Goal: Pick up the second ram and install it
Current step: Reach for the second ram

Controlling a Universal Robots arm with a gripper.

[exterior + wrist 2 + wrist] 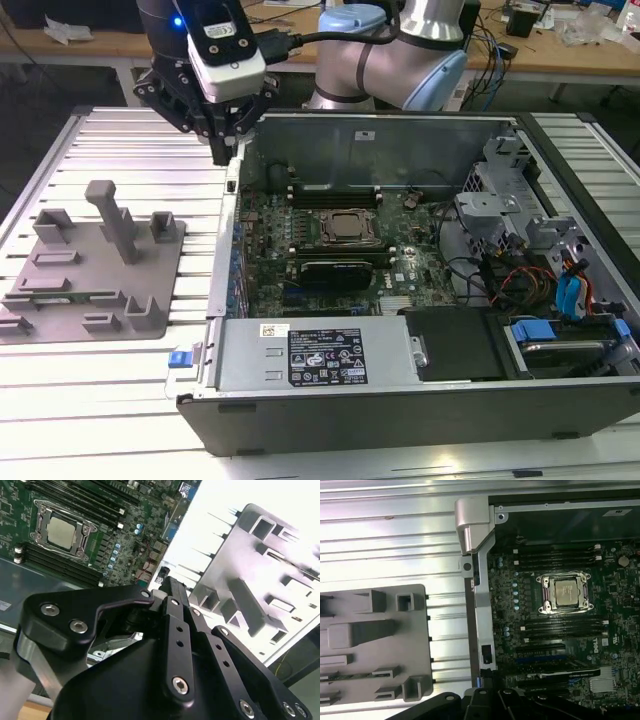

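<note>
The tool (222, 152) hangs over the counter (120, 150) at the outer wall of the open computer case (228, 250), on the exterior view's left, clenched with nothing between its fingers. The second ram (347, 676) sits on edge in a slot of the grey fixture (60, 322), seen as a thin green strip in the first wrist view, well apart from the tool. Inside the case lies the motherboard (300, 265).

This looks like a robot lab or workshop. A robot arm (400, 60) stands by an open computer case (400, 410) on a ribbed metal tabletop (110, 150). Behind are wooden benches (585, 57) with wires (488, 45).
</note>
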